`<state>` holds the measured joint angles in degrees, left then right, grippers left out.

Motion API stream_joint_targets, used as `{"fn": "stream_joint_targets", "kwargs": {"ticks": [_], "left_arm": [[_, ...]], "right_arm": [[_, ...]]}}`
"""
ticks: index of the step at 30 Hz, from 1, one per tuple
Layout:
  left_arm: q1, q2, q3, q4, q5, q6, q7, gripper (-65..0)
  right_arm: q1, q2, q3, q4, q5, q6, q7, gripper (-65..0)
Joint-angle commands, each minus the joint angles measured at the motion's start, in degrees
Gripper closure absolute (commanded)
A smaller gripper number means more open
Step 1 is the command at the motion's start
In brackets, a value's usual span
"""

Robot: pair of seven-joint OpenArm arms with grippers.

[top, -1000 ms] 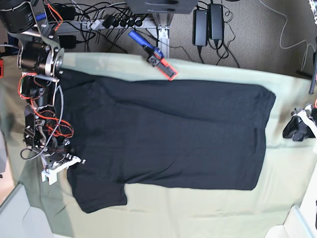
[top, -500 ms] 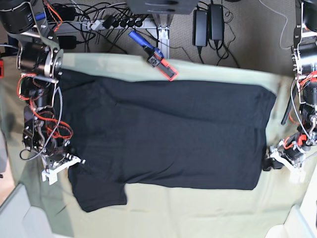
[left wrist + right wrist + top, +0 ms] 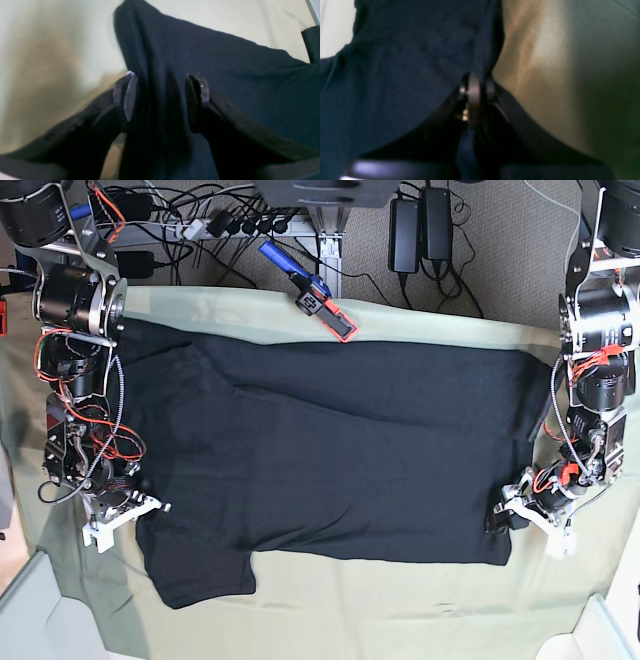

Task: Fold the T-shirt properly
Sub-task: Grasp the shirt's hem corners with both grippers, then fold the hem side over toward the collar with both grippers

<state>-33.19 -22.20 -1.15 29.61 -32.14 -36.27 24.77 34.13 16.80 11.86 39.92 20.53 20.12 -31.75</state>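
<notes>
Left claw [image 3: 503, 518] now over T-shirt [image 3: 340, 450] hem

Pale green table cloth [image 3: 420, 620], grey carpet floor [image 3: 520, 270] behind, tangled black cables [image 3: 215, 225], power bricks [image 3: 420, 230]

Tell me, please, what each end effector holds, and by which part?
Right end effector pinches the T-shirt at its edge; left end effector is open, straddling a fold.

Your base camera looks straight down on the whole table [image 3: 400, 620] from high up. Both wrist cameras sit very close, each showing the shirt [image 3: 340, 460] edge.
</notes>
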Motion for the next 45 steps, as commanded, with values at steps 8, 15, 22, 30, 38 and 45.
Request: {"fn": "stream_joint_targets", "kwargs": {"ticks": [8,15,22,30,38,45], "left_arm": [[-1.7,0.0,-0.1,0.9,-1.4,-0.5,0.5,-18.0],[-1.7,-0.5,-0.2,2.0,-2.1,-3.7,0.7,0.0],[-1.6,-3.0,-0.2,7.6,-10.9,-3.7,12.5,0.0],[2.1,-4.3,1.3,9.8,-20.7,-3.7,21.5,0.0],[3.9,-8.7,1.3,9.8,-27.2,-3.7,28.0,0.0],[3.9,-9.2,1.3,9.8,-35.8,-3.7,36.0,0.0]], "right_arm": [[1.4,0.6,0.0,0.8,0.1,2.2,-0.2,0.0],[1.4,0.7,0.0,0.8,0.0,2.2,-0.2,0.0],[0.7,2.5,0.0,3.3,0.7,2.7,-4.1,0.0],[-6.4,4.5,0.0,18.2,5.9,3.1,-9.4,0.0],[-13.1,8.8,0.0,24.3,10.9,3.7,-9.8,0.0],[-17.4,10.1,0.0,26.4,12.2,3.7,-10.8,0.0]]}}
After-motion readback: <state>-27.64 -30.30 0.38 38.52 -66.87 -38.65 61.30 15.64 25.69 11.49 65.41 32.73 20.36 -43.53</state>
